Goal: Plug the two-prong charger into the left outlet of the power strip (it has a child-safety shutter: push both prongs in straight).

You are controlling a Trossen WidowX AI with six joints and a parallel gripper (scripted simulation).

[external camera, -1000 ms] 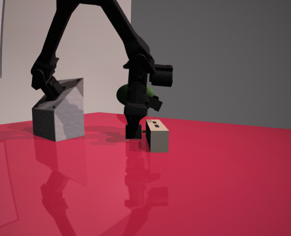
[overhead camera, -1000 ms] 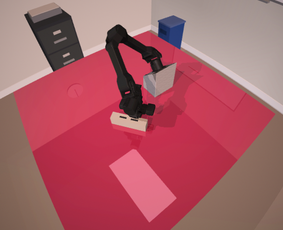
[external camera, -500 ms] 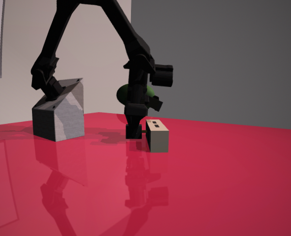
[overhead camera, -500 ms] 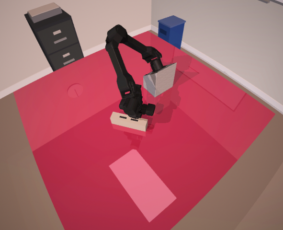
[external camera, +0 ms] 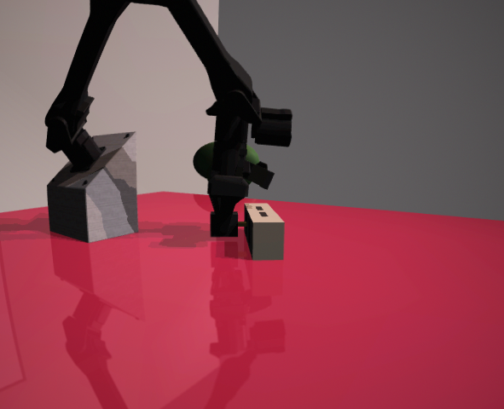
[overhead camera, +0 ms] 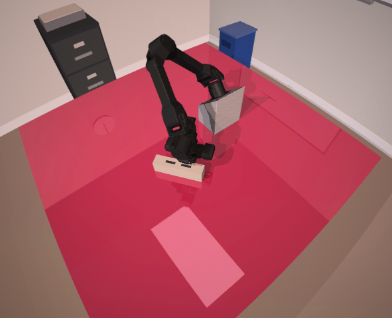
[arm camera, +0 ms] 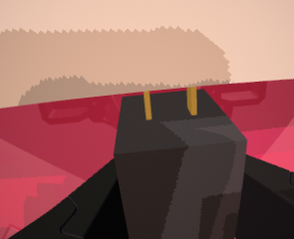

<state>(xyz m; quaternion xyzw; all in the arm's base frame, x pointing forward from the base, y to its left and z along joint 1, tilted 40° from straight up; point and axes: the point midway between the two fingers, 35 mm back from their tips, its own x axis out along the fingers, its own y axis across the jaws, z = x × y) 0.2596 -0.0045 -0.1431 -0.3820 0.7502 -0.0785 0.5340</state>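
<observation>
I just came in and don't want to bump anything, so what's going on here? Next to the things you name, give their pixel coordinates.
A robot arm's gripper (external camera: 223, 224) is clamped on a dark charger (arm camera: 178, 184), holding it low beside the pale power strip (overhead camera: 178, 169) (external camera: 268, 239). The charger's two prongs (arm camera: 192, 102) point at the strip's side. Part of them still shows between the two, so it isn't fully plugged in.

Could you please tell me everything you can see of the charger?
The charger is a dark grey, box-shaped block, plastic by its look, with two slim, gold-coloured metallic prongs standing parallel from one end face. It is clamped in the gripper, low over the red surface and beside the power strip. The prongs point level at the strip's side; part of their length still shows in the gap, so it is not fully plugged in. Whether the tips touch is unclear.
</observation>
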